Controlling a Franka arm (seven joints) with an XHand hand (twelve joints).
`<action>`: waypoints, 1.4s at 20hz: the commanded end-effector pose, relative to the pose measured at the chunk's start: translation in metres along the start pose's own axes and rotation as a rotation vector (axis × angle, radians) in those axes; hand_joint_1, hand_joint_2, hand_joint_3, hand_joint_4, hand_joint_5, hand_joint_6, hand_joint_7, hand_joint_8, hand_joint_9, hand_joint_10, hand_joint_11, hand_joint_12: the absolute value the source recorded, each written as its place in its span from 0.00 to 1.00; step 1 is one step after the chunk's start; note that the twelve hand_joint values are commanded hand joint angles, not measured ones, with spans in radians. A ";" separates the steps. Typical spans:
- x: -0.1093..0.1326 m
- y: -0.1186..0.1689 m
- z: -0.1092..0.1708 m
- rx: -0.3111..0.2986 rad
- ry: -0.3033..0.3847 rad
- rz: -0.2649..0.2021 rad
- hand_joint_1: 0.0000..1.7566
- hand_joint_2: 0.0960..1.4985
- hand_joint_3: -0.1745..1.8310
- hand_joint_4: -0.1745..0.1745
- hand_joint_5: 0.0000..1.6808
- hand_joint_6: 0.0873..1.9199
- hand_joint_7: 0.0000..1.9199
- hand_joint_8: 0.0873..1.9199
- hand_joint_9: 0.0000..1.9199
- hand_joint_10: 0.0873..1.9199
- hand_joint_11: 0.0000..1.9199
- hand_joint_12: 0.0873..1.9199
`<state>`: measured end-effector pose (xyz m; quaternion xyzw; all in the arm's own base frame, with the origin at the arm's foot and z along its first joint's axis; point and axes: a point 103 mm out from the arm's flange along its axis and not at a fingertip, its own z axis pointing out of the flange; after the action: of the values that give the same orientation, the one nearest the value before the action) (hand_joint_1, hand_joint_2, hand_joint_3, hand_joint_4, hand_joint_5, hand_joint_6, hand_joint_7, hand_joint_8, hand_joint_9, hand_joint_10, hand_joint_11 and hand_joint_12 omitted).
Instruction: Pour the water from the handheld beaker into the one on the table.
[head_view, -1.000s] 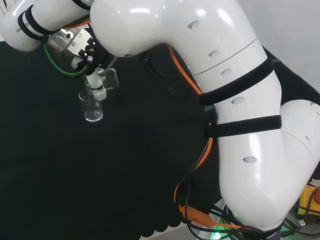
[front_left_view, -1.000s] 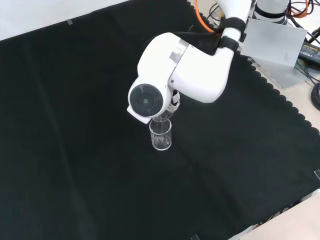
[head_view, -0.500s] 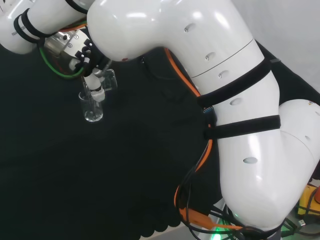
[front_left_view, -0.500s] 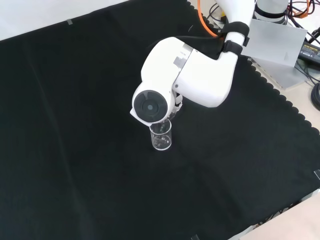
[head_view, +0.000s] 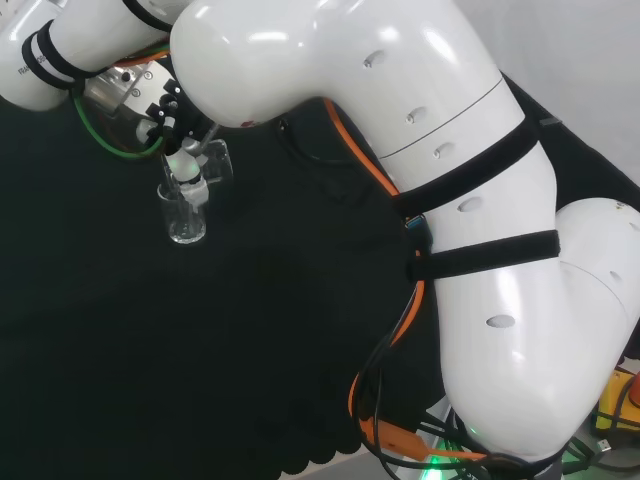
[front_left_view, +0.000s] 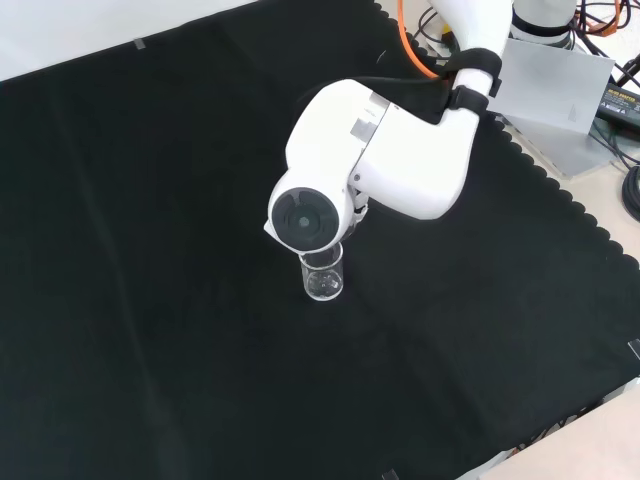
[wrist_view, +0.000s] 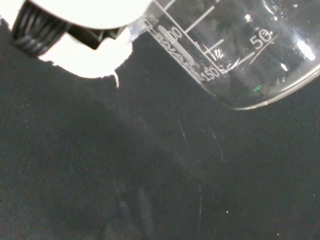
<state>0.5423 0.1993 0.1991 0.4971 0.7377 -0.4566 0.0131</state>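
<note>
Here, my robot hand (head_view: 178, 150) grips a tilted beaker (head_view: 216, 160), fingers curled round it, just above the upright beaker (head_view: 186, 216) standing mid-tabletop (front_left_view: 150, 300), spout leaning toward its rim.

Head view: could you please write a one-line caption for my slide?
The hand tilts a held beaker above a clear beaker standing on the black cloth.
</note>
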 end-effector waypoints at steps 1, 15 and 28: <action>0.000 -0.001 -0.008 -0.003 -0.005 0.009 0.73 0.37 0.54 0.00 0.63 0.56 0.59 0.55 0.69 0.52 0.57 0.44; -0.002 -0.002 -0.009 0.004 -0.002 0.007 0.73 0.37 0.54 0.00 0.63 0.56 0.59 0.55 0.69 0.52 0.57 0.44; -0.029 -0.007 0.011 -0.015 0.011 0.000 0.73 0.37 0.54 0.00 0.63 0.56 0.59 0.55 0.69 0.52 0.57 0.44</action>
<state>0.5476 0.1909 0.2083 0.4962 0.7351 -0.4615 0.0198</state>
